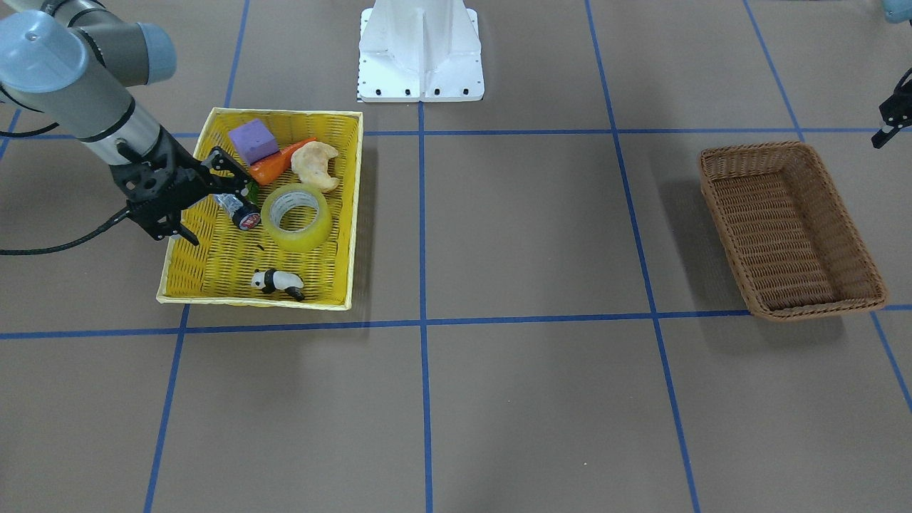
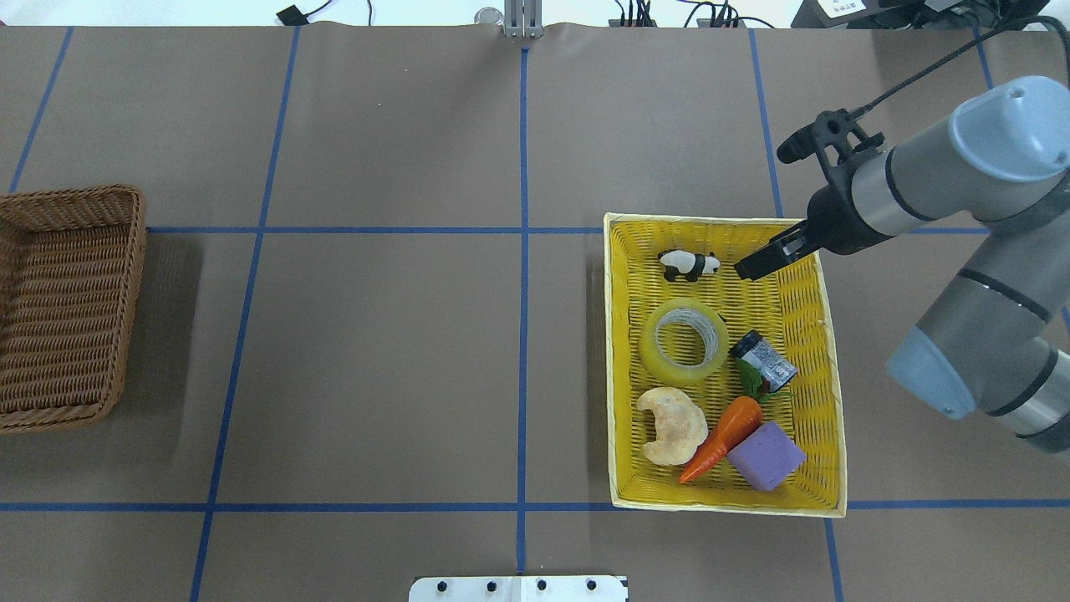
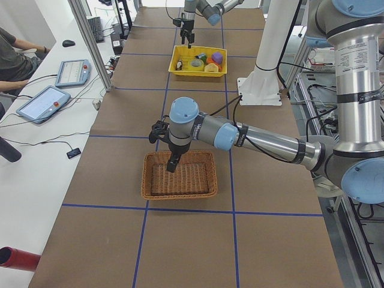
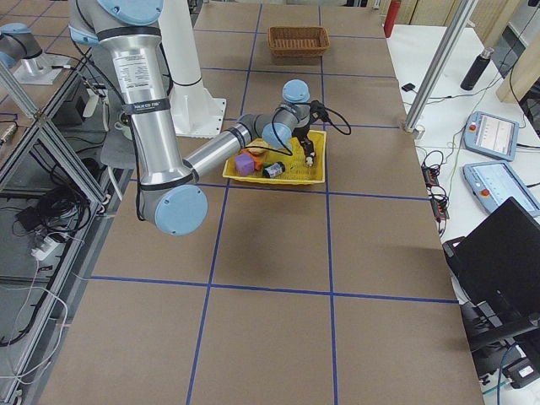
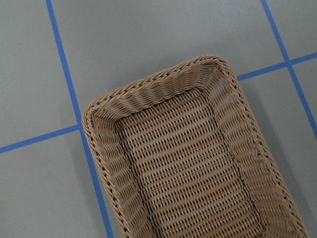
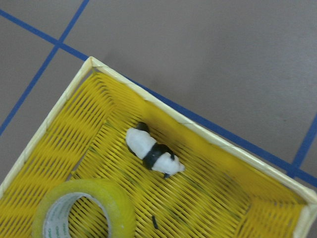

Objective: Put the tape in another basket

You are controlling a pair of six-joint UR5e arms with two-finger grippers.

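In the left half of the front-facing view, in the middle of the yellow tray [image 1: 185, 285]: the tape [image 1: 297, 217], flat on its side, hole upward. Just beside it, a small black-and-silver can [image 1: 241, 211], a carrot [image 1: 278, 162] and a pale pastry [image 1: 315, 165]. Farther toward the top, a purple block [image 1: 253, 140]; toward the bottom, a panda toy [image 1: 276, 282]. Left of the tape, over the tray's left part, the right claw [image 1: 210, 203], fingers spread apart, clamped on nothing, clear of the roll. From overhead, claw tip near the tray's upper right corner beside the panda, tape below and to the left of it, apart. In the right wrist view, tape in the lower left corner, panda mid-frame. At the far right of the front-facing view, the brown basket [image 1: 755, 148], well apart from the tray. Beyond its upper right corner, at the frame's edge, the left claw [image 1: 883, 132]; spread or closed, cannot tell.
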